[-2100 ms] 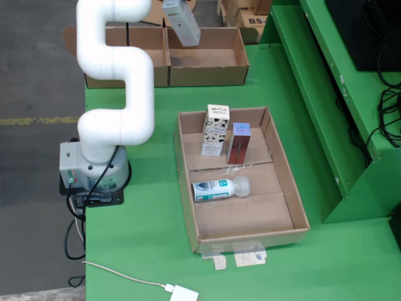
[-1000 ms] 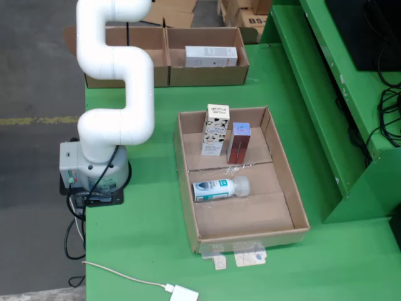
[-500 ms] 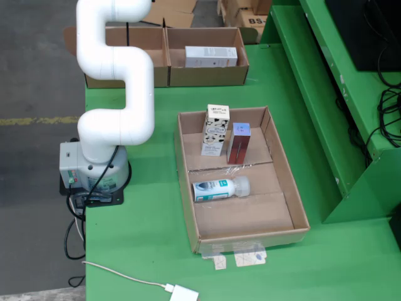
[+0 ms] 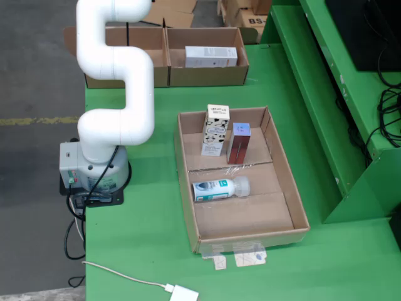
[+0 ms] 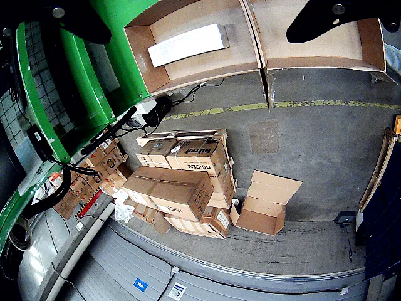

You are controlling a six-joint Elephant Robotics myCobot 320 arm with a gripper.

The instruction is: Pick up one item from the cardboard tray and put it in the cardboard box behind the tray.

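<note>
**White carton in rear box, gripper above it**

Black gripper fingers (image 5: 338,17) show only as dark shapes at the top edge of the wrist view; spread, nothing between them. Gripper itself is out of frame in the fixed view, where only the white arm (image 4: 116,81) rises past the top edge.

Below the fingers in the wrist view: white carton (image 5: 188,44) lying flat in one compartment of the cardboard box (image 5: 260,59), well apart from the fingers. Other compartment looks bare. Same carton (image 4: 210,56) in the fixed view lies on its side in the right compartment of the box (image 4: 207,75), behind the tray.

Cardboard tray (image 4: 285,182) sits on the green desk (image 4: 144,232), right of the arm base. Inside: cow-print carton (image 4: 215,130) upright at the far end, reddish box (image 4: 239,143) upright just beside it, white bottle (image 4: 220,188) on its side in the middle section. Near section holds nothing visible.

White cable and plug (image 4: 182,292) at the desk's front edge. Stacked cardboard boxes (image 5: 182,188) on the floor in the wrist view.
</note>
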